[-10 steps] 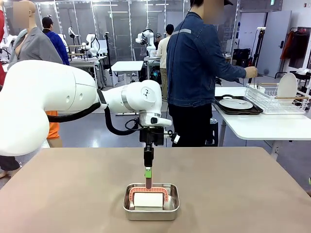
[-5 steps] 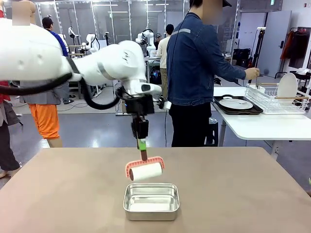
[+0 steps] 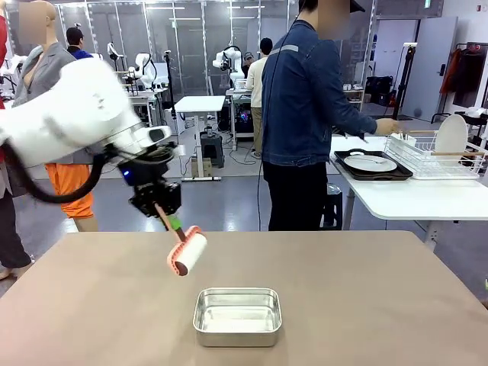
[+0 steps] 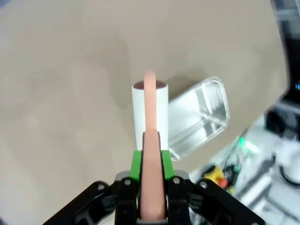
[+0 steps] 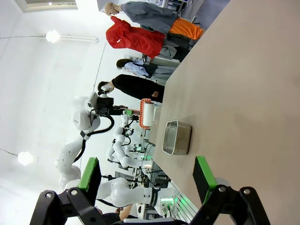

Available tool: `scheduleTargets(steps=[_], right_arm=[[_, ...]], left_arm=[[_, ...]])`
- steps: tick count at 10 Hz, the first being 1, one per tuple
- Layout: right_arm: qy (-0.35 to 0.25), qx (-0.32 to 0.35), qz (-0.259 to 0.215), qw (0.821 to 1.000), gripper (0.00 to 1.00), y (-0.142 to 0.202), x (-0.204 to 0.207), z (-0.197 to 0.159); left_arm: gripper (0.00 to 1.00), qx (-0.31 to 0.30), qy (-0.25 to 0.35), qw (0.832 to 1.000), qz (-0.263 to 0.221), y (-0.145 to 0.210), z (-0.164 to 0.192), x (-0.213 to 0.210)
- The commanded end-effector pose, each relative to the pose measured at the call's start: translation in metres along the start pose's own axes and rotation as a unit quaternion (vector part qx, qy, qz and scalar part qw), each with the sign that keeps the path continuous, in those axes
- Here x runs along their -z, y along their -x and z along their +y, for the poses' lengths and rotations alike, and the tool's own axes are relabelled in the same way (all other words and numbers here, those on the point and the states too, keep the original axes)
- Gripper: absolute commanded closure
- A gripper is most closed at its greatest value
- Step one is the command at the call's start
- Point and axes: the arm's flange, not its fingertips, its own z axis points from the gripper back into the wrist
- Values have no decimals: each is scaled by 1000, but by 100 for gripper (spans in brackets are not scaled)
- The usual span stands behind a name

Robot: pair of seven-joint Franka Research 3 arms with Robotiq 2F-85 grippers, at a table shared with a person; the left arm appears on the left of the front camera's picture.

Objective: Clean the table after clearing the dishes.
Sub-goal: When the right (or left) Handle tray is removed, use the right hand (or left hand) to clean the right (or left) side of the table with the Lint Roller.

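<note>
Over the left side of the table [image 3: 366,290], held a pink-handled lint roller [image 3: 187,253] clamped in the left gripper [image 3: 172,221], left of the steel pan [image 3: 237,315]; showed right gripper [image 5: 146,172] spread wide.

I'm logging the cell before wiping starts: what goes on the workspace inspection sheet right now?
Surface: beige table, one pan on it.
Job's things: plate on dark tray, on the white side table.
Clutter: steel pan, empty.
Grippers: left gripper shut on a lint roller above the table; right gripper open.
Cables: black hose under the left arm.
Surroundings: person beside a dish rack.
</note>
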Motion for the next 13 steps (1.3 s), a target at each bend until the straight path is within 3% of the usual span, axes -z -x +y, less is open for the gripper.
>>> scheduleTargets(steps=[1,2,3,8,9,10,13], right_arm=[[-3,-2,-1,1000,0,3,0,2],[-3,-2,-1,1000,0,3,0,2],[-3,-2,-1,1000,0,3,0,2],[-3,-2,-1,1000,0,3,0,2],[-3,-2,-1,1000,0,3,0,2],[-3,-2,-1,1000,0,3,0,2],[-3,-2,-1,1000,0,3,0,2]], left_arm=[[100,-52,-7,995,-81,30,10,18],[100,-34,-42,994,-94,33,11,15],[100,-41,0,998,-43,15,20,4],[100,-41,0,998,-43,15,20,4],[80,-41,-2,998,-49,18,18,10],[80,-54,61,996,-31,9,39,9],[80,-96,108,989,-43,17,82,25]])
